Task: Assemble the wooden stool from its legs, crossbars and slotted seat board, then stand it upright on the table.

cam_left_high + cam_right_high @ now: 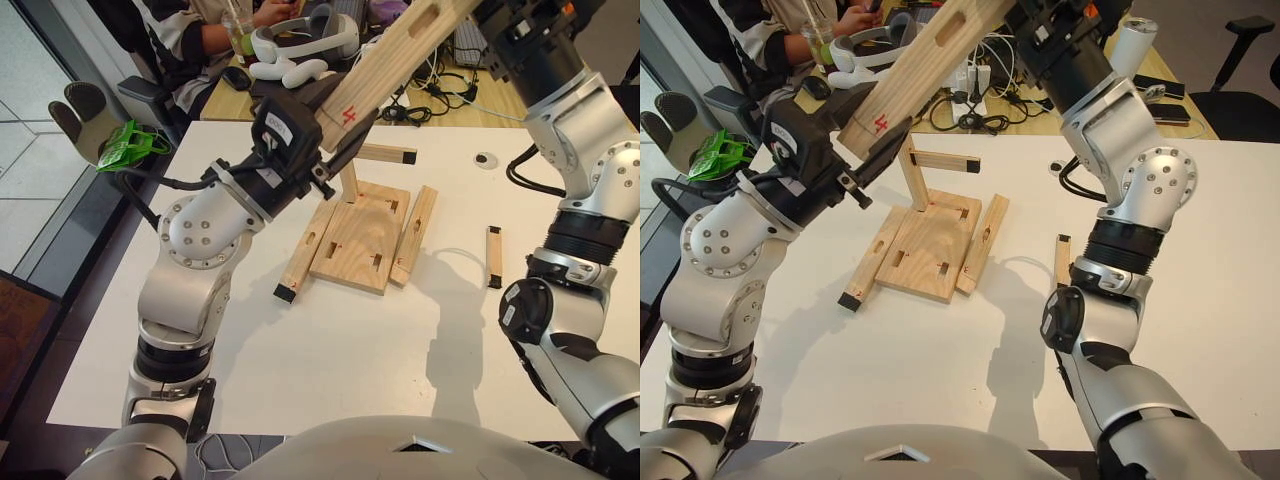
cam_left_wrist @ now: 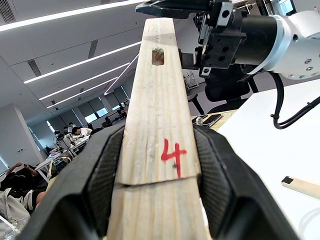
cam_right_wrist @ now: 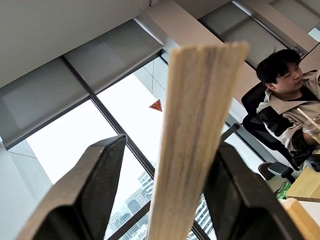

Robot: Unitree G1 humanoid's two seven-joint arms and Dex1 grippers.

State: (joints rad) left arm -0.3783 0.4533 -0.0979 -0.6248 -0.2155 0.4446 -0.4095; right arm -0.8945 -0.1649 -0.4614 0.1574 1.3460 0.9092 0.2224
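The left claw (image 2: 160,150) is clenching the lower part of a long pale wooden stool leg (image 1: 400,55) marked with a red "4", its black pads pressing both narrow side edges. It is hovering over the white worktop (image 1: 350,370), just beside the back left corner of the assembly. From there the leg's long axis is climbing up, away and to the right, ending high at the right claw (image 3: 175,170). That claw is straddling the leg's narrow edge with daylight showing on one side, so it is still closing to grip.

Below, a second pale leg with a black end cap (image 1: 305,250) is lying flat against the left edge of the square slotted wooden seat board (image 1: 355,240). The board itself is lying flat on the worktop. A slim wooden post (image 1: 350,180) is standing upright at the board's back, carrying a short black-tipped crossbar (image 1: 385,153) that is pointing right. Another flat leg (image 1: 413,235) is resting along the board's right edge, and a short loose wooden bar (image 1: 494,257) is lying well apart to the right.

The board is sitting below and just nearer than the left claw, so the left arm is the closer one. The held leg is slanting steeply across the board, not in line with the slots. Its axis probably needs swinging before it can be seated.
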